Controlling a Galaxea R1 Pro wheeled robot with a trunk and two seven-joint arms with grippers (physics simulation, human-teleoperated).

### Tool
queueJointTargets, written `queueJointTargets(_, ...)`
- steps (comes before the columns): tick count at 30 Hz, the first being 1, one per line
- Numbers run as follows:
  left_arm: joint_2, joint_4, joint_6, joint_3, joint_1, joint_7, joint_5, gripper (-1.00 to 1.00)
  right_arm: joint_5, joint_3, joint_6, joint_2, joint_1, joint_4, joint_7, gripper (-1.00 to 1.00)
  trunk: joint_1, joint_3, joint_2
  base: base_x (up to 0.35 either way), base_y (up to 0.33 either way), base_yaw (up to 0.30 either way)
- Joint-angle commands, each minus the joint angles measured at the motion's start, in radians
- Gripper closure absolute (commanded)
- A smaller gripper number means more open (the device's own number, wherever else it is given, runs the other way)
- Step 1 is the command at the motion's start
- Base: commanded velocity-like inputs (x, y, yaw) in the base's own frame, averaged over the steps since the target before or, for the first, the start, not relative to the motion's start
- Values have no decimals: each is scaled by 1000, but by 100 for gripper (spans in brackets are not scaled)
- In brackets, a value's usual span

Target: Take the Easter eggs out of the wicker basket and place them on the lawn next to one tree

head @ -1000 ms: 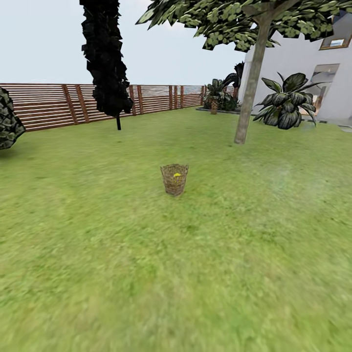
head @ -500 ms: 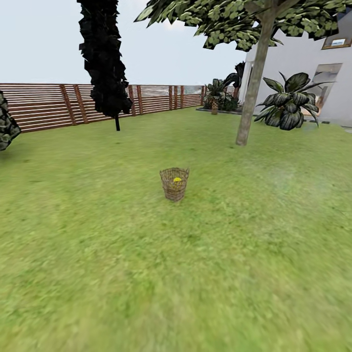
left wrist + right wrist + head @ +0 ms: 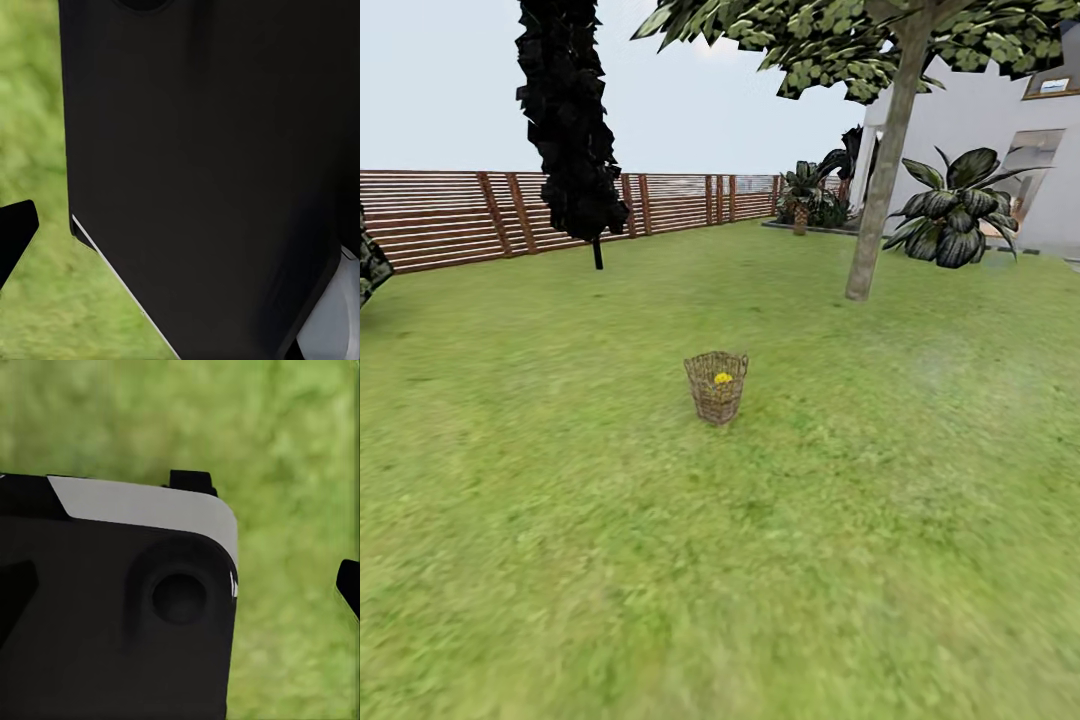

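Note:
The wicker basket (image 3: 716, 386) stands upright on the lawn (image 3: 660, 560) in the middle of the head view, some way ahead of me. One yellow Easter egg (image 3: 723, 378) shows through its open top; the other eggs are hidden inside. The tree (image 3: 883, 170) with the grey-beige trunk rises beyond the basket to the right. In the left wrist view one dark fingertip (image 3: 16, 238) of my left gripper (image 3: 180, 240) sits at the frame's edge over grass. My right gripper (image 3: 181, 592) has its fingertips (image 3: 349, 585) spread wide, with nothing between them.
A thin-trunked dark tree (image 3: 568, 130) stands at the back left before the brown slat fence (image 3: 450, 215). A broad-leaved plant (image 3: 957, 210) and the white house (image 3: 1000, 160) are at the back right. My own dark body (image 3: 210, 165) blocks much of both wrist views.
The whole head view has shifted: the basket sits a little lower and nearer in the picture, and the trees have slid slightly. The basket itself has not moved on the grass.

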Motion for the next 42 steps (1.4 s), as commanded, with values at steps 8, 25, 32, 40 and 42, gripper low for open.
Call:
queueJointTargets(8,0,-2,0,6,1,0,6,-100,7,0,-3,0,-1,1,-4,-100,1,-1,0,340,0,0)
queueJointTargets(25,0,-2,0,6,1,0,6,-100,7,0,-3,-1,-1,1,-4,-100,1,-1,0,340,0,0)
queueJointTargets(32,0,-2,0,6,1,0,6,-100,7,0,-3,-1,-1,1,-4,-100,1,-1,0,340,0,0)
queueJointTargets(40,0,-2,0,6,1,0,6,-100,7,1,-3,-1,-1,1,-4,-100,1,-1,0,340,0,0)
queueJointTargets(42,0,-2,0,6,1,0,6,-100,7,1,-3,0,-1,1,-4,-100,1,-1,0,340,0,0)
